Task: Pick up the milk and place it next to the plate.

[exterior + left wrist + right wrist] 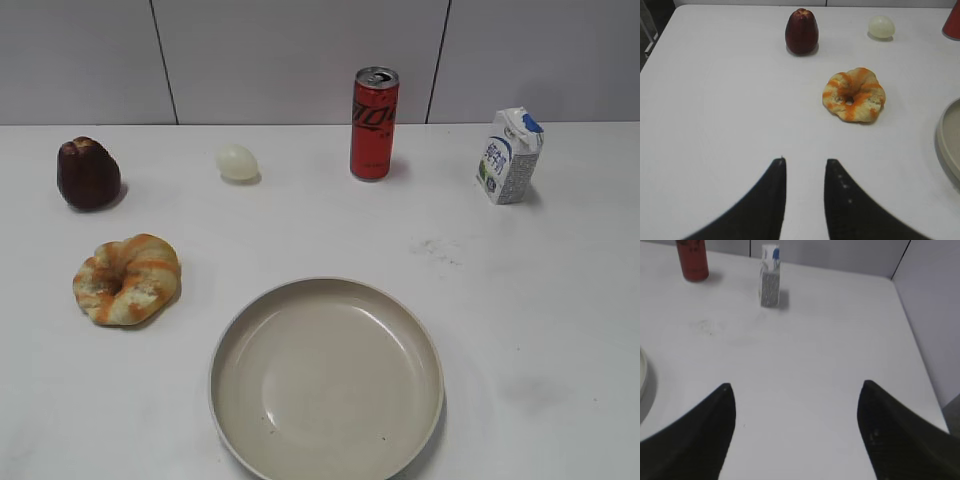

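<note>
The milk [509,156], a small white carton with blue and green markings, stands upright at the back right of the table; it also shows in the right wrist view [770,276], far ahead of my right gripper [796,386], which is wide open and empty. The beige plate [325,378] lies at the front middle; its rim shows in the left wrist view [946,145] and the right wrist view [643,371]. My left gripper [805,161] is open with a narrow gap, empty, over bare table. Neither gripper shows in the exterior view.
A tall red can [374,124] stands at the back middle, left of the milk. A pale egg [237,162], a dark red fruit [88,174] and an orange-striped bread ring [127,279] lie on the left. A wall runs behind the table.
</note>
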Robot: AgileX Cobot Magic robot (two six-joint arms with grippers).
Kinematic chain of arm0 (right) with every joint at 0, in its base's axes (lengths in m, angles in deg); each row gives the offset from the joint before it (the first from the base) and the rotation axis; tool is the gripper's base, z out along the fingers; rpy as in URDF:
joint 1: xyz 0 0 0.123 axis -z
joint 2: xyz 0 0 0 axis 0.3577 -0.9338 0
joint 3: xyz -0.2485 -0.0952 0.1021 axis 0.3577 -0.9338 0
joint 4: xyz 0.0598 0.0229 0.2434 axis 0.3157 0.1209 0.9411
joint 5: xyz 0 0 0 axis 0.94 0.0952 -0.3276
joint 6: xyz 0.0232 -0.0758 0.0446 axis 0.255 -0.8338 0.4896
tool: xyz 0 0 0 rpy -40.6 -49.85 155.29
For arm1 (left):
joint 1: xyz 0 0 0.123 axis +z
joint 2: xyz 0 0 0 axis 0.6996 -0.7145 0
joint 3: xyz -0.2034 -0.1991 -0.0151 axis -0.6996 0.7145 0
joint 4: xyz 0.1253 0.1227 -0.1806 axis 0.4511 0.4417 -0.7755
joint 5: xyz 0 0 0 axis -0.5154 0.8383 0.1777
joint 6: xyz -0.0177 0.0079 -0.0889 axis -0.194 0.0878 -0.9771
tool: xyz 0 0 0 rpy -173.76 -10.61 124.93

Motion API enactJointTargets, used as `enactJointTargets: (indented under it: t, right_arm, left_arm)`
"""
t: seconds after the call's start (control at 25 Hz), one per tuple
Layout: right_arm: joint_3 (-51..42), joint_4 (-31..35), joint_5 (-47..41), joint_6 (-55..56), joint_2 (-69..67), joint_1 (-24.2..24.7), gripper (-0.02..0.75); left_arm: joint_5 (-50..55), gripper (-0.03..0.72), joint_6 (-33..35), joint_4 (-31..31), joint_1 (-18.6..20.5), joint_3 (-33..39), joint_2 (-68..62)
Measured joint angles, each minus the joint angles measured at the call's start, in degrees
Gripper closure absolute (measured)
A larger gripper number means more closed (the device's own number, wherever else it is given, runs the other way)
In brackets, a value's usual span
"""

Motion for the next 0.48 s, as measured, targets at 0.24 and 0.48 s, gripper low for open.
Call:
enactJointTargets:
  t: [0.24,0.48]
  right_arm:
    - [0.68,-0.96,14.13,1.85,-12.21,0.00,0.164]
    - [5.88,-0.96,22.65,3.23,-34.73,0.00,0.164]
  left_arm:
    - [0.00,0.479,0.00,0.00,0.00,0.00,0.00]
    - [0.00,0.479,0.00,0.00,0.00,0.00,0.00]
